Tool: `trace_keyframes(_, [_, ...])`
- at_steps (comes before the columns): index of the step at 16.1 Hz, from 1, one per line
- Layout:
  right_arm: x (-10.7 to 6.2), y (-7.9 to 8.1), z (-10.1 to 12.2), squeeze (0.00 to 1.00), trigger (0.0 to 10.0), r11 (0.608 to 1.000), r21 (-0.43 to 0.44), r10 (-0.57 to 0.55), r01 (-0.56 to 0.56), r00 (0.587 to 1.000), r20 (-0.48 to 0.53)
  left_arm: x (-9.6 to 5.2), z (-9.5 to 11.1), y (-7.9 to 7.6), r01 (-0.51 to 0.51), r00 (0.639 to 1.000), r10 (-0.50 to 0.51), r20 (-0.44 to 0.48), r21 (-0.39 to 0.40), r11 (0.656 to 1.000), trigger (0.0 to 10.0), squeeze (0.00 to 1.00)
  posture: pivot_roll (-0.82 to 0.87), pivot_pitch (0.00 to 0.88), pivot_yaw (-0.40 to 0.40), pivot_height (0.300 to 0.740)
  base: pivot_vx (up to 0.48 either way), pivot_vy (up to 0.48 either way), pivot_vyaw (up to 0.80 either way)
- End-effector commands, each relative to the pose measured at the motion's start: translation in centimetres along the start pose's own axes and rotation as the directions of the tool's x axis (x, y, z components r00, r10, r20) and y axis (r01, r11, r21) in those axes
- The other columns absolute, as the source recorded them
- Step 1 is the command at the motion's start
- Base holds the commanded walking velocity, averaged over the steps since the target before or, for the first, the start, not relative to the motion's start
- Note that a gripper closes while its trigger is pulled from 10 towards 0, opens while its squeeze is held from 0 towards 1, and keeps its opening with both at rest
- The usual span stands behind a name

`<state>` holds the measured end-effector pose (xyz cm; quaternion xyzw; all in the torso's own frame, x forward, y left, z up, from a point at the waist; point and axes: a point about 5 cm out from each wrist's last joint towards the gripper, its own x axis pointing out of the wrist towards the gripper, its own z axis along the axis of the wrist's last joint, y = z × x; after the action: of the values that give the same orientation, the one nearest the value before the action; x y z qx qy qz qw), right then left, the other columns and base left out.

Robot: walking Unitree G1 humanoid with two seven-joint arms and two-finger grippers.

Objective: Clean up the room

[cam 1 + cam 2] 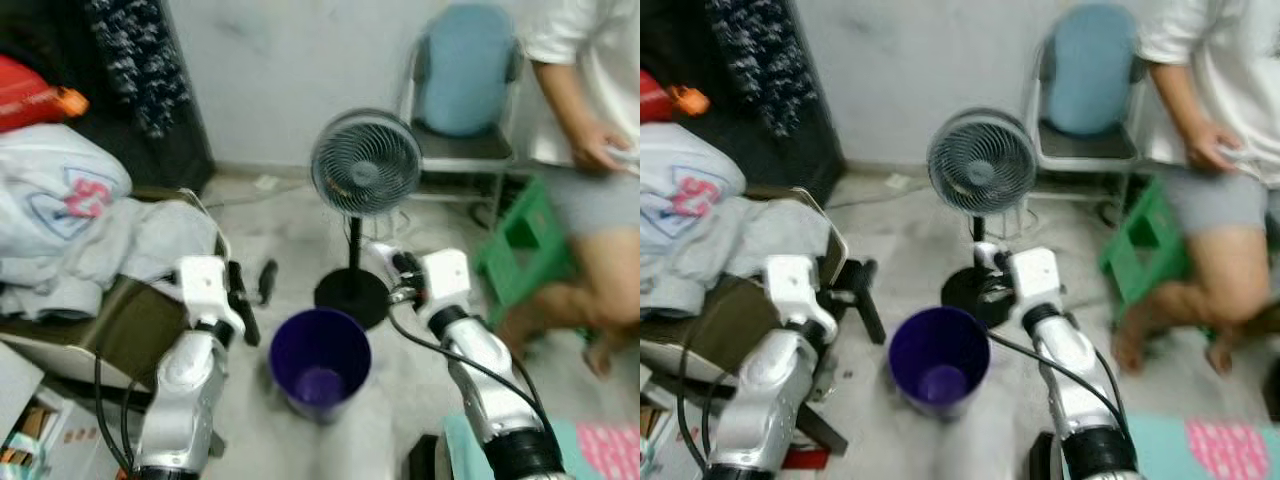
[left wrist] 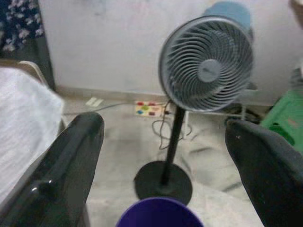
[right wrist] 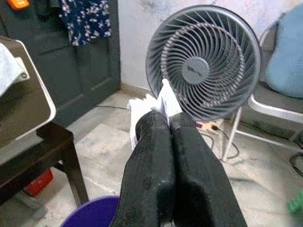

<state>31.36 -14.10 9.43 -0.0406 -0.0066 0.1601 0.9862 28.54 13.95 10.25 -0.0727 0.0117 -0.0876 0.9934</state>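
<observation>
The right tool [image 3: 163,124], pinching white paper [image 3: 165,101], hovers by the purple bin [image 1: 320,360]; left tool [image 2: 165,156] gapes empty. Next: release above bin.

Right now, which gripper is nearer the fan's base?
Right. The right gripper, shut on white paper, sits beside the fan base; the left gripper is open, across the purple bin.

A white crumpled paper [image 3: 149,106] sits pinched to the right of the upright, open purple bin [image 1: 320,362].
</observation>
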Motion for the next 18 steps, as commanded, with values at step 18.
trace_keyframes(18, [1.4,1.1,0.7,0.00,10.0,0.999,0.008,0.030,-0.031,0.999,0.031,-1.9,0.6,5.2,-0.103,0.994,0.106,-0.016,0.127,0.987,10.0,0.00,0.01,0.073,0.004,0.740,0.100,0.000,0.22])
